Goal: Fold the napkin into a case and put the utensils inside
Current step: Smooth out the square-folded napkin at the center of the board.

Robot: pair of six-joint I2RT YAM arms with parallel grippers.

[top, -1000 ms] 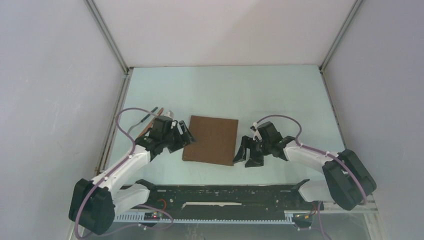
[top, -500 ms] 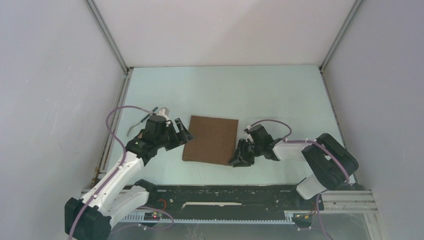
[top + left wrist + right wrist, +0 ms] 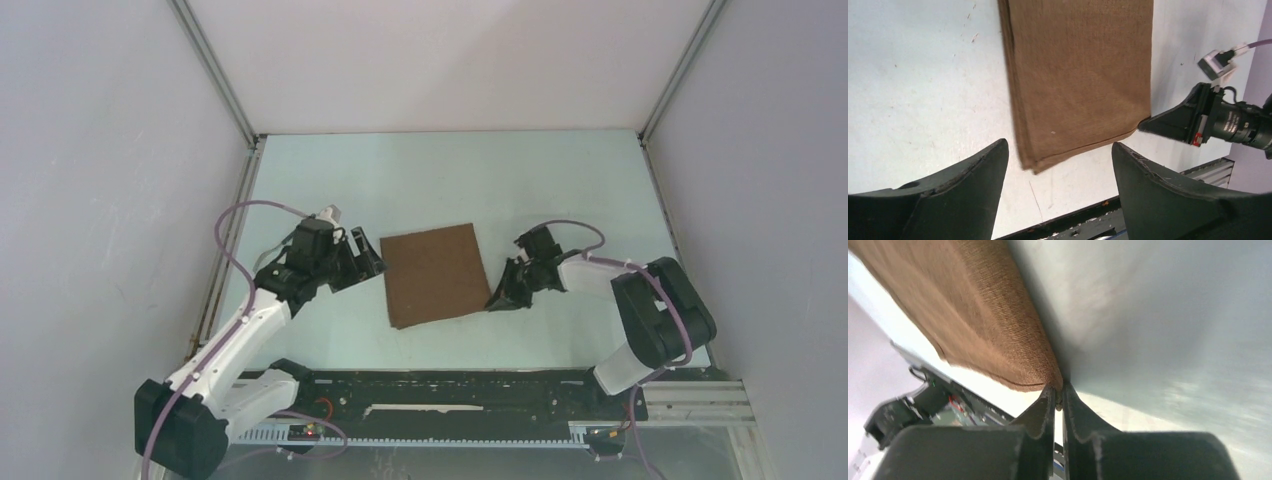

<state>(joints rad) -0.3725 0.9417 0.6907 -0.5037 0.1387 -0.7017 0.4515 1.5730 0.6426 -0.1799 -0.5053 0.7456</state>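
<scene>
one brown napkin (image 3: 432,272); one pale table (image 3: 450,180); two grippers: left gripper (image 3: 371,264), right gripper (image 3: 498,299).

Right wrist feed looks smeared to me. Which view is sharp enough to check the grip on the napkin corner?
Right wrist: soft and streaked, table glaring white, though the right gripper can be seen pinching the napkin corner. Left wrist: sharp, weave readable, best for the check. Top external: evenly lit, but the grip is small.
</scene>
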